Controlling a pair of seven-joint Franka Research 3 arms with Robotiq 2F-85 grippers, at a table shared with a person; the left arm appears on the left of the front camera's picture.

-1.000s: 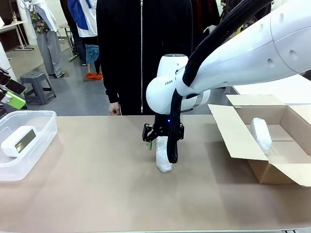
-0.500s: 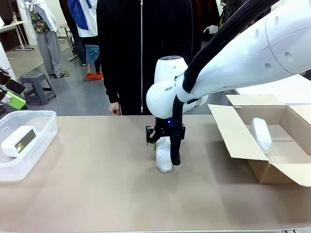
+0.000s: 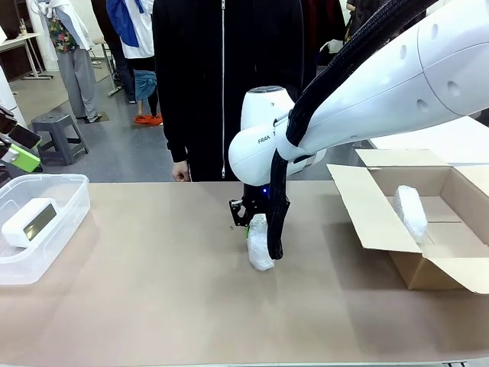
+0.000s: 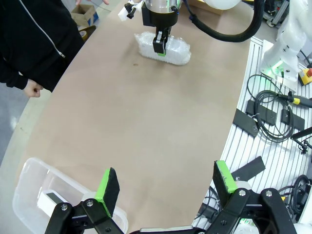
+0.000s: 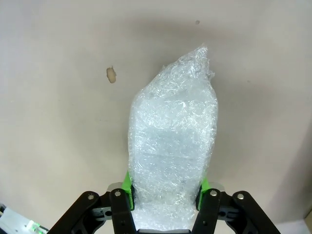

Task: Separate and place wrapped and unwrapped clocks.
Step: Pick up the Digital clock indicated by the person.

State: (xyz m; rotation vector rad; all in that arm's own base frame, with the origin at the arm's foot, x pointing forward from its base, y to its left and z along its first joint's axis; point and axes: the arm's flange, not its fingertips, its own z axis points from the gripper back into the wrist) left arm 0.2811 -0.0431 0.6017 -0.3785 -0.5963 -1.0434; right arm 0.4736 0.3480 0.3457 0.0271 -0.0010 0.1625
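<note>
- Tan desk [image 3: 153, 306] carries a clear tub [image 3: 69, 210] at robot's left, holding the bare clock [image 3: 29, 222].
- Right gripper [image 5: 165, 192] clamps a wrapped bundle [image 3: 260, 243] mid-desk.
- Second bundle [image 3: 410, 212] lies in cardboard box [image 3: 428, 267].
- Left gripper [image 4: 163, 187] spread, holding nothing.

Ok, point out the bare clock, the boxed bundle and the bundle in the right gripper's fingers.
bare clock [image 3: 29, 222], front view, its screen, inside the clear tub.
boxed bundle [image 3: 410, 210], front view, middle of its foam wrap.
gripped bundle [image 5: 173, 146], right wrist view, middle of the wrap above the right gripper [image 5: 165, 187].
</note>
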